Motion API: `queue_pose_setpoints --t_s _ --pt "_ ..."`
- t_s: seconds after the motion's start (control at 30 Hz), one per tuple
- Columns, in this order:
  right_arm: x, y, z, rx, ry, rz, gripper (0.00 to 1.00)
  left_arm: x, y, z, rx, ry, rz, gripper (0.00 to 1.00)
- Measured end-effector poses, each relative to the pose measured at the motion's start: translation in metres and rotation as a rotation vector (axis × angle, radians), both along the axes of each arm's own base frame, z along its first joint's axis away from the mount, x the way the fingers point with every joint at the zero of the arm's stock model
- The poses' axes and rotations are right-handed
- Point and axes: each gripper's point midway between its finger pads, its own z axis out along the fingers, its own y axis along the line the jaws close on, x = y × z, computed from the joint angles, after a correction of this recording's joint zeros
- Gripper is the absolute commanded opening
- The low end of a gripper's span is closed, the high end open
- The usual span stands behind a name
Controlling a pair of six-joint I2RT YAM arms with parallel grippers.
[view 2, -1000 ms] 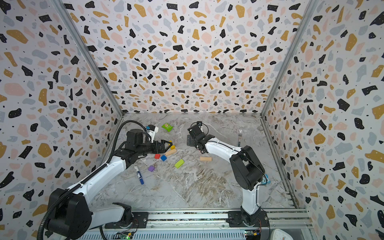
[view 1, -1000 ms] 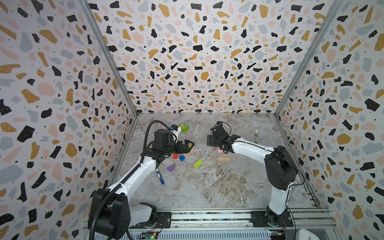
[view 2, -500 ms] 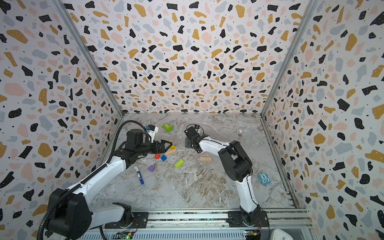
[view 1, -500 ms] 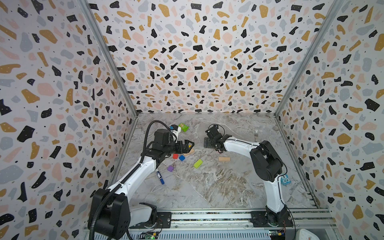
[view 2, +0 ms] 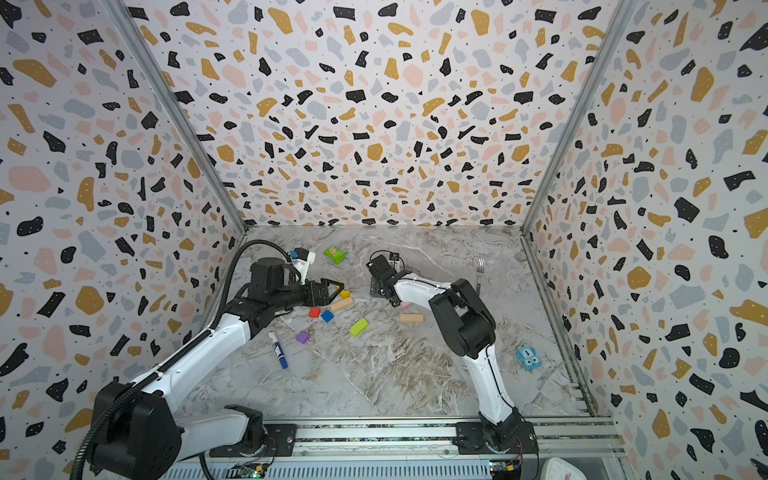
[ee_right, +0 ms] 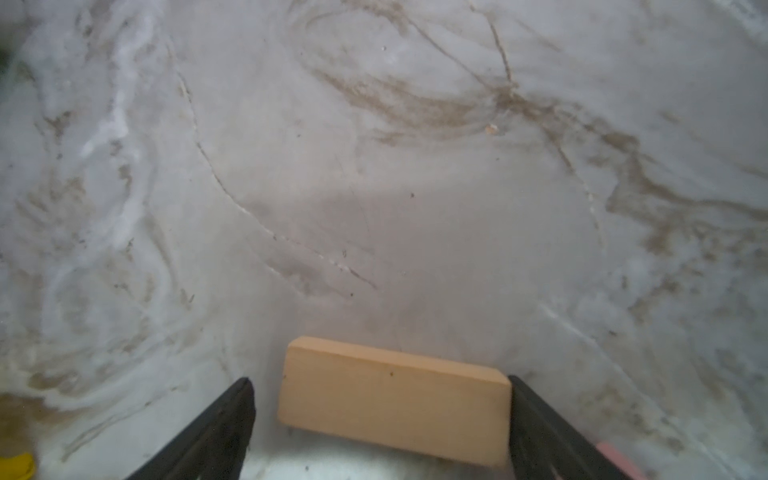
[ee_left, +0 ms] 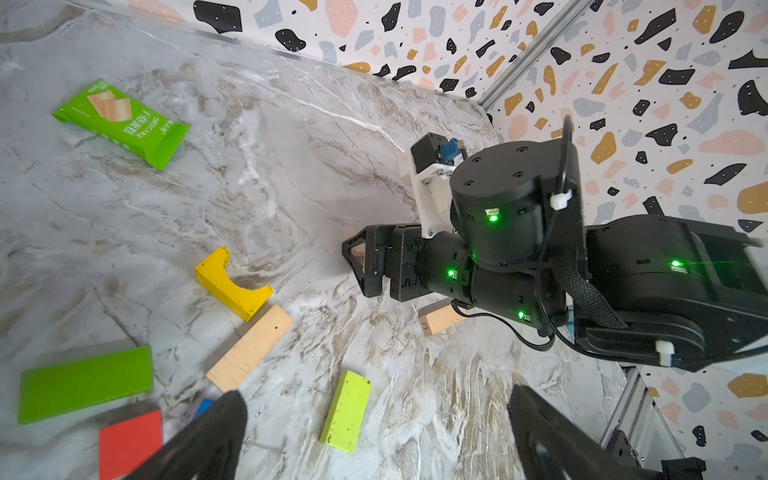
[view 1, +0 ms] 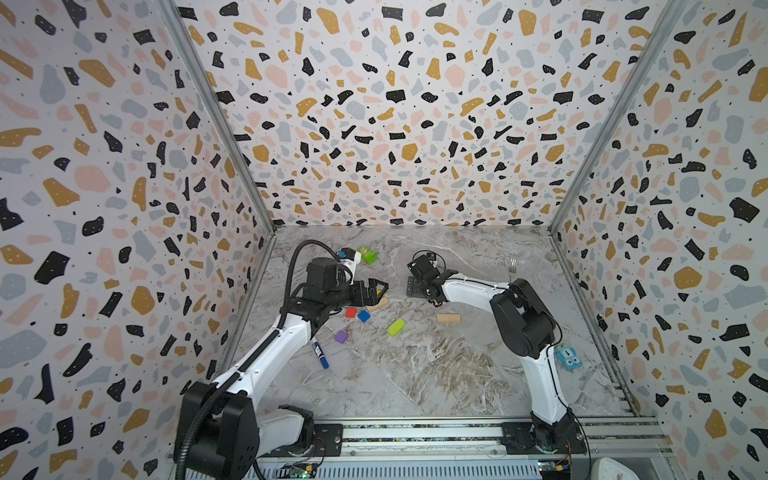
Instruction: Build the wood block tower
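Wood blocks point(view 1: 396, 327) lie loose, 0 stacked; right gripper point(ee_right: 379, 379) wide around a tan bar point(ee_right: 395, 403), left gripper point(ee_left: 376, 395) wide, empty.

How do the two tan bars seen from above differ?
The left tan bar lies diagonally; the right tan bar lies level across a top view. The left tan bar sits beside the yellow arch; the right tan bar lies well apart from it. Both lie flat on the table, ungripped.
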Motion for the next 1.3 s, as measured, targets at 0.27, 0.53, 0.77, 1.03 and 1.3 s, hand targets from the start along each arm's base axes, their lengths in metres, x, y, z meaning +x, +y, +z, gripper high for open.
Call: queue_pose_setpoints --t_s 0.27,0.53,0.77,1.03,1.3 --pt "0.005 0.0 -0.001 -0.01 -0.003 -0.016 0.86 0.0 0.0 0.0 -0.001 -0.002 0.001 0.99" --pt "0.004 -0.003 -0.002 -0.04 -0.002 -0.027 0.78 0.0 0.0 0.001 -0.001 -0.002 0.0 0.99" --pt "0.003 -0.005 0.0 -0.063 -0.004 -0.024 0.74 0.0 0.0 0.001 -0.001 -0.003 0.0 0.99" --pt "0.004 -0.006 0.005 -0.088 -0.021 -0.001 0.72 0.0 0.0 0.001 -0.001 -0.003 0.0 0.99" --pt "0.004 -0.004 0.05 -0.047 -0.077 0.013 0.71 0.0 0.0 0.001 0.0 -0.003 0.001 0.99"
